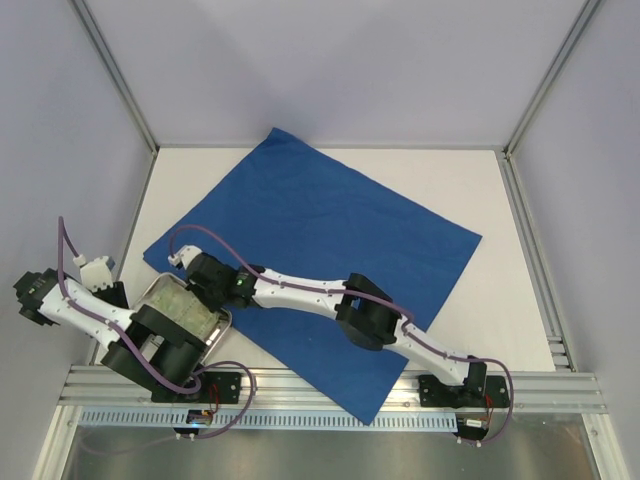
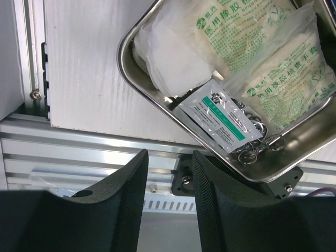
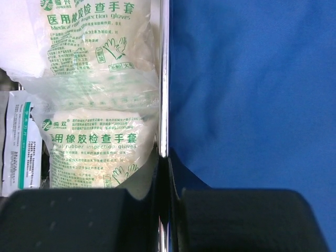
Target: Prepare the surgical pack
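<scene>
Top view: blue drape (image 1: 330, 230) lies spread flat beside the right gripper (image 1: 198, 277) at the steel tray (image 1: 226, 322); left wrist: left gripper (image 2: 170, 157) half-open, empty, tray ahead holding glove packets (image 2: 252, 42), pouch (image 2: 223, 115), rings (image 2: 257, 142); right wrist: jaws clamp the tray wall, "rubber inspection gloves" packets left, drape right.

On the upper glove packet (image 3: 92, 47) and the lower glove packet (image 3: 89, 157), "医用橡胶检查手套" and "Medical rubber inspection gloves" are printed in green. The teal-banded sachet's (image 3: 18, 142) print cannot be read.
</scene>
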